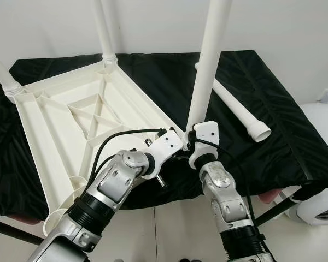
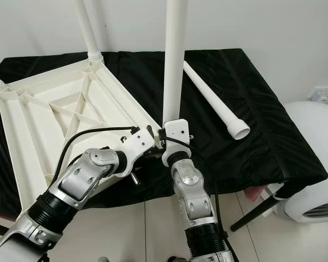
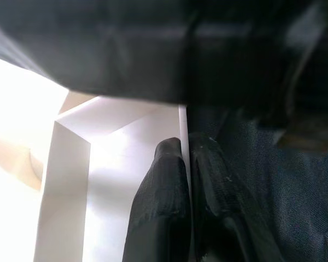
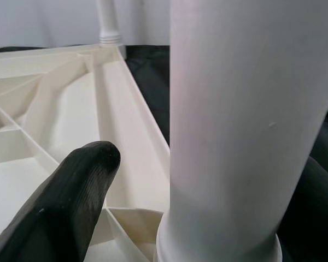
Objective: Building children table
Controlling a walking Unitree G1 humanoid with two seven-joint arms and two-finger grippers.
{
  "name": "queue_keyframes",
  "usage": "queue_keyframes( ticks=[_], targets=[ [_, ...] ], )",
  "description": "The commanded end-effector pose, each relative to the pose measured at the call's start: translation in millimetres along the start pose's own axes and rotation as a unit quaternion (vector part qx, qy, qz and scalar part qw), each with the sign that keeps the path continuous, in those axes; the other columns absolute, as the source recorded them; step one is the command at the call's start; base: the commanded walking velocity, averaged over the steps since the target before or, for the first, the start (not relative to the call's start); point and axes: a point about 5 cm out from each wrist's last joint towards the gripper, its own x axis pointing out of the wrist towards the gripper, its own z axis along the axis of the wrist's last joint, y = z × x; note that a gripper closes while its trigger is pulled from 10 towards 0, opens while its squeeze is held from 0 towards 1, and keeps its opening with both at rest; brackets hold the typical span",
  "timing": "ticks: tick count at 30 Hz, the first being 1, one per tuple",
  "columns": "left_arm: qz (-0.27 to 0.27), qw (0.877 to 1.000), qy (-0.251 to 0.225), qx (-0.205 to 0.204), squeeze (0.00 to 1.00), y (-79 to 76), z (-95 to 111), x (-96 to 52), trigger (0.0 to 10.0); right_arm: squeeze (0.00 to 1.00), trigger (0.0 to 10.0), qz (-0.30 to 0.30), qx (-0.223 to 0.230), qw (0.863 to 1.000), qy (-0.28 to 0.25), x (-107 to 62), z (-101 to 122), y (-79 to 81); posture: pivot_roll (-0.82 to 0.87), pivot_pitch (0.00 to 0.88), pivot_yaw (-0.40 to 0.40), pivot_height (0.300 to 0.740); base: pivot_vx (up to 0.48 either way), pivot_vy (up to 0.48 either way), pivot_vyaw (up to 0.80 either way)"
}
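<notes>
Tabletop (image 1: 54,117) is lying upside down on the black cloth (image 1: 246,98), and the right gripper (image 1: 192,143) is standing a leg (image 1: 208,60) in its near corner. Left gripper (image 1: 177,143) is sitting at the same corner.

Left wrist view: fingers (image 3: 158,213) are pinching the rim.

Right wrist view: fingers (image 4: 65,207) are open around the leg.

I'd keep it dead vertical and push straight down. A spare leg (image 2: 213,101) is lying nearby.

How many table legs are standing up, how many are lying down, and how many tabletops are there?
Legs standing up: 3, the far-left leg, the back leg and the near leg at the right gripper
Legs lying down: 1, the loose leg
Tabletops: 1, the upside-down tabletop
Total: 5
</notes>
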Motion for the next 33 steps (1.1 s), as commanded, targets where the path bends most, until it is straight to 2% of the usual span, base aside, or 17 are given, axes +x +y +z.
queue_keyframes(
  ticks=[1, 2, 3, 4, 5, 12, 13, 15, 16, 19, 22, 26, 33],
  targets=[
    [-0.015, 1.000, 0.003, 0.014, 0.00, -7.4, -1.4, 5.0, 10.0, 1.00, 10.0, 0.015, 0.007, 1.000, -0.013, 0.6, 4.0, -3.5, -0.09, 0.101, 0.034, 0.740, 0.000, 0.000, 0.00],
    [-0.014, 1.000, 0.005, 0.012, 0.00, -6.9, -2.7, 4.9, 10.0, 1.00, 10.0, 0.026, 0.007, 1.000, -0.013, 0.4, 4.3, -10.1, -0.09, 0.106, 0.037, 0.740, 0.000, 0.000, 0.00],
    [-0.014, 1.000, 0.005, 0.012, 0.00, -6.9, -2.7, 4.9, 10.0, 1.00, 10.0, 0.026, 0.007, 1.000, -0.013, 0.4, 4.3, -10.1, -0.09, 0.106, 0.037, 0.740, 0.000, 0.000, 0.00],
    [-0.013, 1.000, 0.008, 0.012, 0.00, -6.2, -4.5, 4.8, 10.0, 0.60, 10.0, 0.042, 0.003, 0.999, -0.015, 0.2, 5.1, -15.7, -0.09, 0.109, 0.040, 0.740, 0.000, 0.000, 0.00],
    [-0.012, 1.000, 0.010, 0.012, 0.00, -5.7, -5.7, 4.7, 10.0, 0.00, 10.0, 0.056, 0.005, 0.998, -0.015, 0.1, 5.7, -19.7, -0.09, 0.109, 0.040, 0.740, 0.000, 0.000, 0.00],
    [-0.008, 1.000, 0.014, 0.012, 0.00, -3.5, -7.6, 4.2, 10.0, 0.00, 10.0, 0.114, 0.007, 0.993, -0.005, 0.6, 5.7, -43.6, -0.09, 0.117, 0.047, 0.740, 0.000, 0.000, 0.00],
    [-0.007, 1.000, 0.014, 0.012, 0.00, -3.0, -7.5, 4.3, 10.0, 0.00, 10.0, 0.132, 0.015, 0.991, 0.001, 0.6, 4.0, -50.6, -0.09, 0.119, 0.047, 0.740, 0.000, 0.000, 0.00],
    [-0.006, 1.000, 0.014, 0.011, 0.00, -2.8, -7.5, 4.3, 10.0, 0.00, 10.0, 0.141, 0.023, 0.990, 0.003, 0.2, 3.2, -54.1, -0.09, 0.119, 0.047, 0.740, 0.000, 0.000, 0.00],
    [-0.006, 1.000, 0.015, 0.011, 0.00, -2.5, -7.9, 4.4, 10.0, 0.00, 10.0, 0.160, 0.009, 0.987, 0.016, -0.5, -0.6, -62.6, -0.09, 0.120, 0.049, 0.740, 0.000, 0.000, 0.00],
    [-0.006, 1.000, 0.015, 0.011, 0.00, -2.4, -8.0, 4.4, 10.0, 0.00, 10.0, 0.163, 0.009, 0.986, 0.016, -0.7, -1.0, -63.8, -0.09, 0.119, 0.049, 0.740, 0.000, 0.000, 0.00],
    [-0.008, 1.000, 0.017, 0.011, 0.00, -4.1, -10.2, 5.3, 10.0, 0.00, 10.0, 0.201, 0.007, 0.979, 0.040, -0.7, -5.4, -76.9, -0.09, 0.120, 0.047, 0.740, 0.000, 0.000, 0.00],
    [-0.008, 1.000, 0.018, 0.010, 0.00, -4.8, -11.0, 6.4, 10.0, 0.00, 10.0, 0.222, 0.013, 0.974, 0.051, 1.5, -6.1, -84.6, -0.09, 0.119, 0.045, 0.740, 0.000, 0.000, 0.00],
    [-0.011, 1.000, 0.022, 0.011, 0.00, -6.5, -13.3, 6.7, 10.0, 0.00, 10.0, 0.245, 0.010, 0.968, 0.054, 5.9, -5.2, -90.0, -0.08, 0.119, 0.039, 0.740, 0.000, 0.000, 0.00]
  ],
)
